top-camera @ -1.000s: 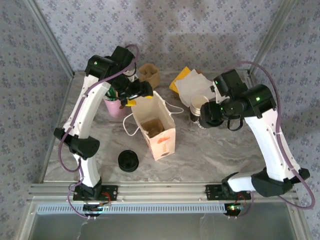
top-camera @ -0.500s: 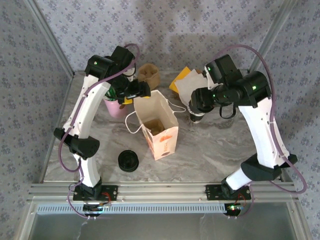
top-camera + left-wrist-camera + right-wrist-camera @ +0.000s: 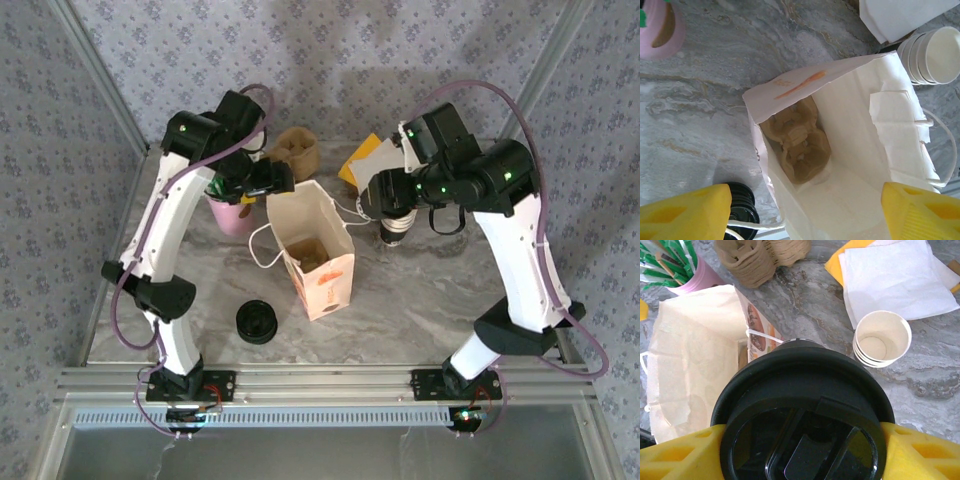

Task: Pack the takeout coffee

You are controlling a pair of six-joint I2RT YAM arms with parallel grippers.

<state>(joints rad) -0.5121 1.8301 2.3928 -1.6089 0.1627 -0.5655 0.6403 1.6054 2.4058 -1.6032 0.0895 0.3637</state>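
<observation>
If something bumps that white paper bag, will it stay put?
The white paper bag is probably light and floppy: its thin walls look creased. Standing tall on a small base, a push may tip it, though the brown cup carrier inside may steady it.

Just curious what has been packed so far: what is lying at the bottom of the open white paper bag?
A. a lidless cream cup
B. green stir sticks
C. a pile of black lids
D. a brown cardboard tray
D: the left wrist view looks straight down into the white paper bag, and a brown cardboard tray lies on its bottom.
</observation>
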